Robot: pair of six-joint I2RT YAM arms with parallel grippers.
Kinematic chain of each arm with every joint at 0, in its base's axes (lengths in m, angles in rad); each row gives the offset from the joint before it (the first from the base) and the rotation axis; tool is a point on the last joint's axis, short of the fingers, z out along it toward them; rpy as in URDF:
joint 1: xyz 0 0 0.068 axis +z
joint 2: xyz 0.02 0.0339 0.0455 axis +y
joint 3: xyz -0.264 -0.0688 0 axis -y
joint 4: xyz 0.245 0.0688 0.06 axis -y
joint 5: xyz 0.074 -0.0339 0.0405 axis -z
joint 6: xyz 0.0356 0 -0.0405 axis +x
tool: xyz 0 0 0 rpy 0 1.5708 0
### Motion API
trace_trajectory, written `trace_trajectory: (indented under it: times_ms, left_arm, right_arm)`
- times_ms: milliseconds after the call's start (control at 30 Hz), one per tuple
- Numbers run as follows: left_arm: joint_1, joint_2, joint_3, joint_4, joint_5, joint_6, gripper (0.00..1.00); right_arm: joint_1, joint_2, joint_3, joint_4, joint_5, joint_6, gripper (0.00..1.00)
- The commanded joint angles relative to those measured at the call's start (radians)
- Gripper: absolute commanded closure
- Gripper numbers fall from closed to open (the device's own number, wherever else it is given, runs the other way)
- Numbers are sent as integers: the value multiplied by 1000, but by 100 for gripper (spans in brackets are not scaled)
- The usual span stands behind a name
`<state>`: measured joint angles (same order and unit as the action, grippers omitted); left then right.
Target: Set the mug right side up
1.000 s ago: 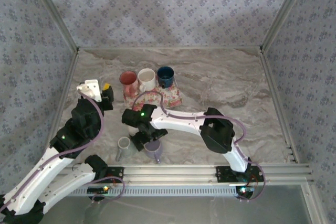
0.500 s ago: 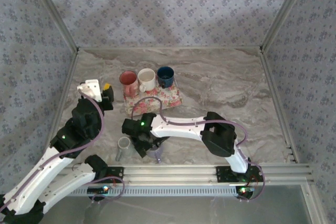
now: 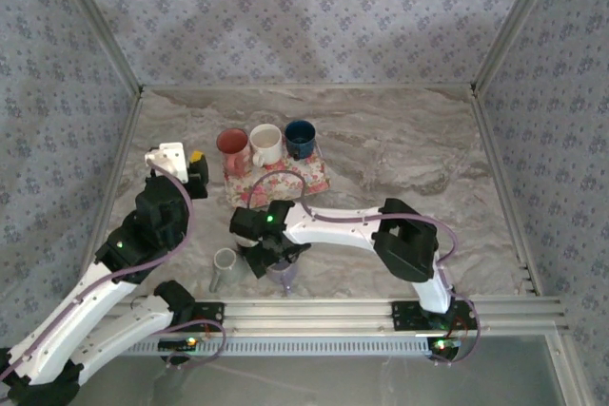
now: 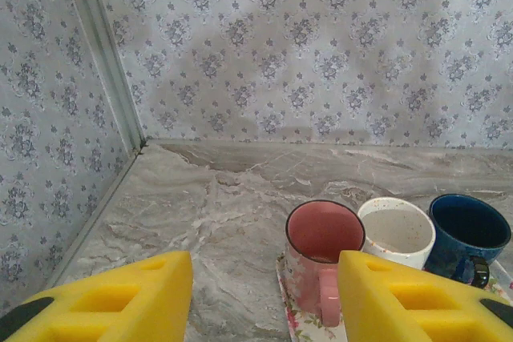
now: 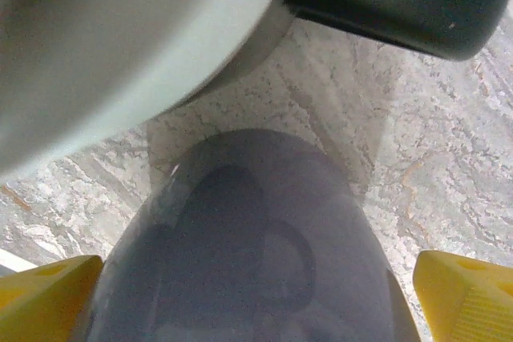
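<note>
The purple mug (image 3: 282, 275) sits near the front of the table (image 3: 400, 159), just beside a grey mug (image 3: 225, 268). The right pincer (image 3: 274, 257) is wide open, one finger on each side of it. The left pincer (image 4: 264, 302) is open too, up high. At the back, the pink mug (image 4: 325, 234), white mug (image 4: 397, 230) and blue mug (image 4: 469, 226) stand with open tops up
</note>
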<state>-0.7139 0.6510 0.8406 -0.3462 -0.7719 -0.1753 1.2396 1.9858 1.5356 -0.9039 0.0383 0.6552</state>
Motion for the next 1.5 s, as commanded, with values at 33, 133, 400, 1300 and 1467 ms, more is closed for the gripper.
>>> trace_trajectory:
  times_ms: [33, 133, 400, 1300, 1467]
  left_arm:
    - [-5, -1, -8, 24, -12, 17, 50]
    - [-5, -1, -9, 26, -7, 19, 49]
    - [-5, 6, -11, 30, 3, 19, 49]
    - [-7, 190, 139, -111, 631, 4, 29]
    - [-5, 244, 198, -122, 914, -41, 24]
  right_arm:
    - [-18, -72, -54, 15, -12, 35, 4]
    - [-23, -86, -79, -2, -4, 3, 11]
    - [-55, -147, -96, -69, 11, -103, 26]
    - [-533, -787, -522, 472, -160, 52, 41]
    - [-597, -892, -531, 600, -184, 68, 40]
